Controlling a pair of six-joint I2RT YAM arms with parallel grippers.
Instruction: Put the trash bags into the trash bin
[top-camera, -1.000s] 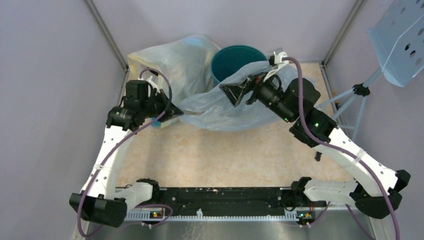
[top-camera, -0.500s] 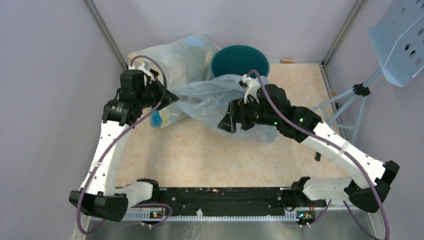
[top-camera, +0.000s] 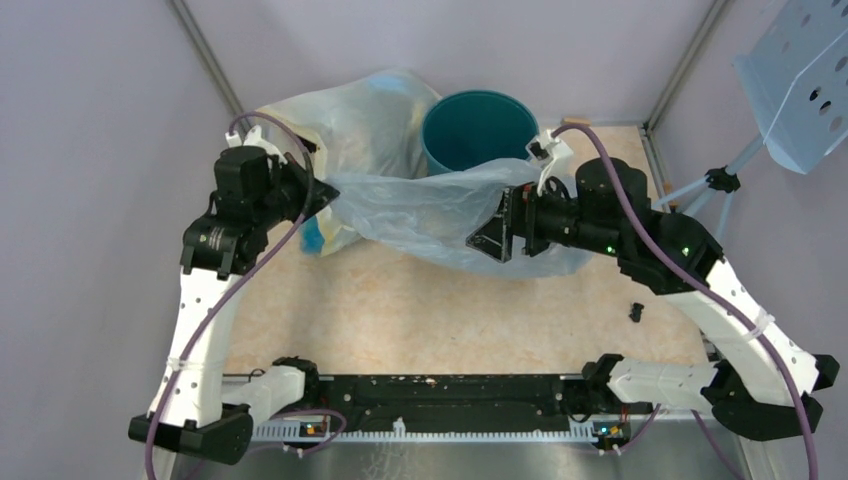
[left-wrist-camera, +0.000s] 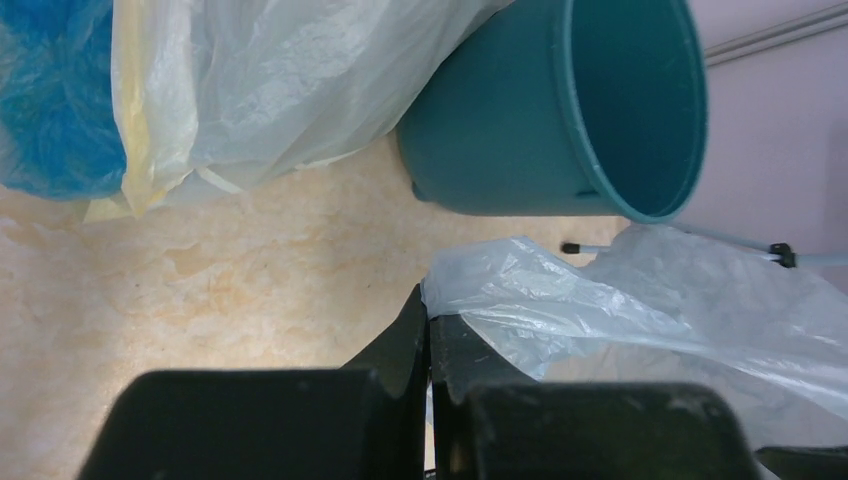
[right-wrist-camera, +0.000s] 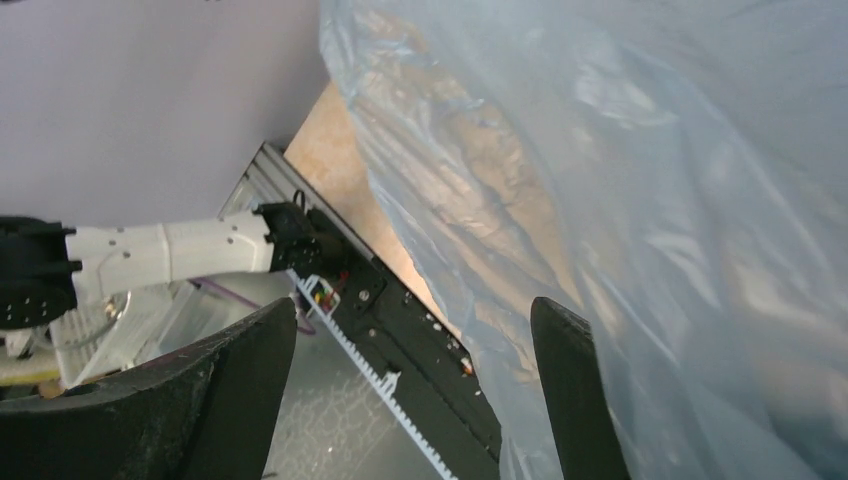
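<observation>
- Left arm (top-camera: 200, 320): rises steeply from its base at the near left corner, elbow high, wrist bent inward toward the centre.
- Left gripper (top-camera: 325, 195): points to the right. In the wrist view its fingers (left-wrist-camera: 400, 345) lie flat together, nipping an edge of the trash bag (left-wrist-camera: 600, 310).
- Right arm (top-camera: 730, 310): climbs from the near right base, forearm roughly level, wrist aimed leftward.
- Right gripper (top-camera: 490, 235): jaws spread wide, both fingers (right-wrist-camera: 240, 385) well apart in the wrist view.
</observation>
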